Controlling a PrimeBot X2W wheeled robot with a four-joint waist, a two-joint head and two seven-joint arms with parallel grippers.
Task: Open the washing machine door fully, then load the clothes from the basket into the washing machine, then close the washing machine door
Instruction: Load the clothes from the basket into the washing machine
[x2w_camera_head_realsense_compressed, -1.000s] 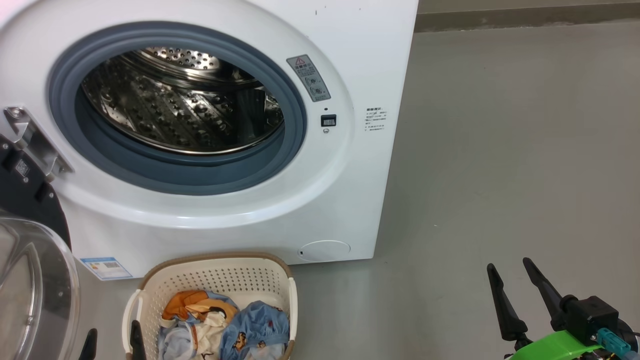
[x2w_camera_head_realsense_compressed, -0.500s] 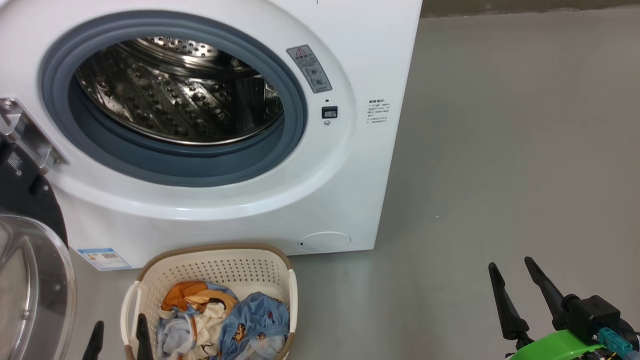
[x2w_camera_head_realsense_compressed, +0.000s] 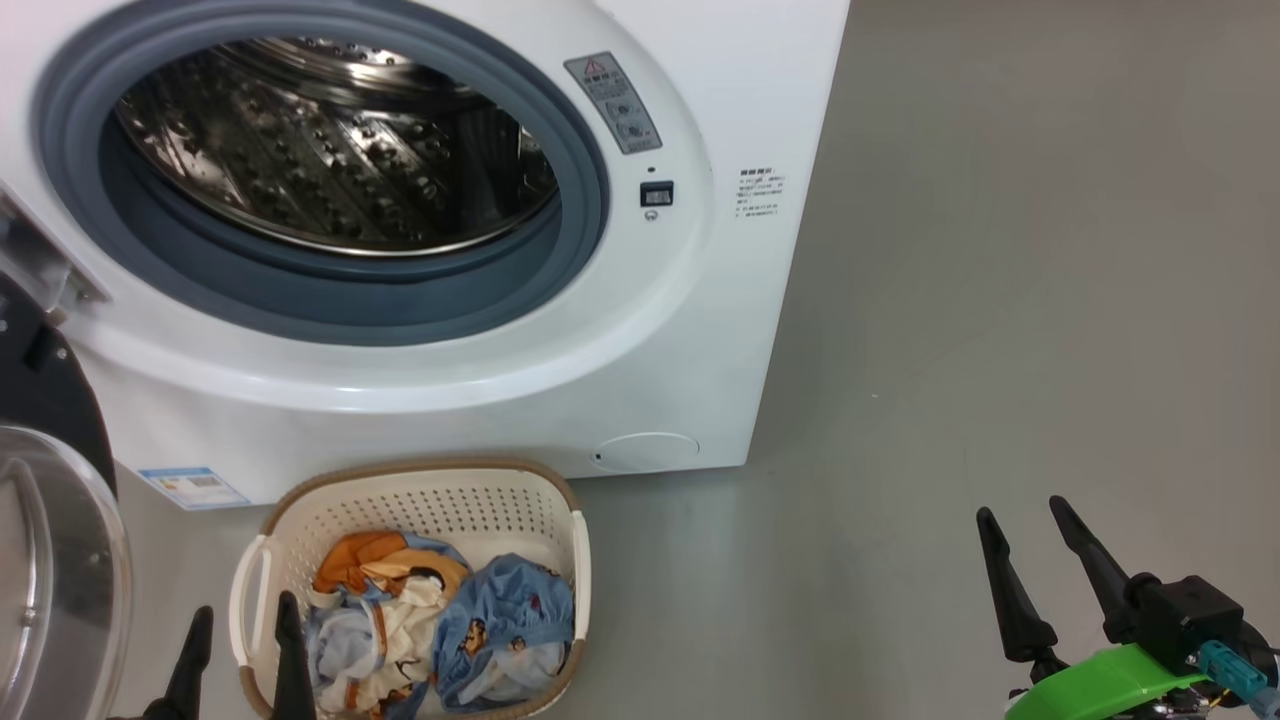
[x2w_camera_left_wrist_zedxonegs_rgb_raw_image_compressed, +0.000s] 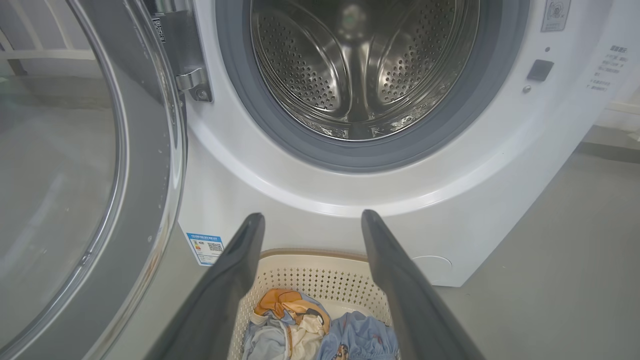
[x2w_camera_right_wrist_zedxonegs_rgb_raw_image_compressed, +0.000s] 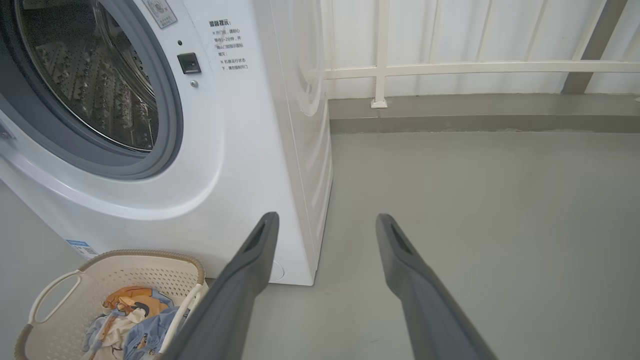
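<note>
White washing machine (x2w_camera_left_wrist_zedxonegs_rgb_raw_image_compressed: 300, 195), drum exposed, ahead of left gripper (x2w_camera_left_wrist_zedxonegs_rgb_raw_image_compressed: 311, 216). Door (x2w_camera_left_wrist_zedxonegs_rgb_raw_image_compressed: 75, 175) swung wide, left of it. Cream basket (x2w_camera_left_wrist_zedxonegs_rgb_raw_image_compressed: 310, 253) under gripper; blue, orange clothes (x2w_camera_left_wrist_zedxonegs_rgb_raw_image_compressed: 295, 312) heaped inside.

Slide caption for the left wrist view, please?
Left gripper, jaws open, aimed at the basket of clothes before the washing machine; door open.

The washing machine (x2w_camera_head_realsense_compressed: 720, 330) is white, with a blue-grey rubber ring (x2w_camera_head_realsense_compressed: 585, 230) around a silver drum (x2w_camera_head_realsense_compressed: 330, 170) dotted with holes. Its door (x2w_camera_left_wrist_zedxonegs_rgb_raw_image_compressed: 150, 165) shows a dark grey inner face and clear glass. A blue-and-white sticker (x2w_camera_head_realsense_compressed: 192, 487) marks its front. The basket (x2w_camera_head_realsense_compressed: 430, 515) is cream and perforated, with a brown rim (x2w_camera_head_realsense_compressed: 420, 466). The clothes (x2w_camera_head_realsense_compressed: 510, 620) are light blue with orange-brown prints, plus cream and orange. The floor (x2w_camera_head_realsense_compressed: 1000, 300) is grey. The right gripper (x2w_camera_head_realsense_compressed: 1020, 508) has black fingers (x2w_camera_head_realsense_compressed: 1012, 595) and a bright green band (x2w_camera_head_realsense_compressed: 1100, 680).
</note>
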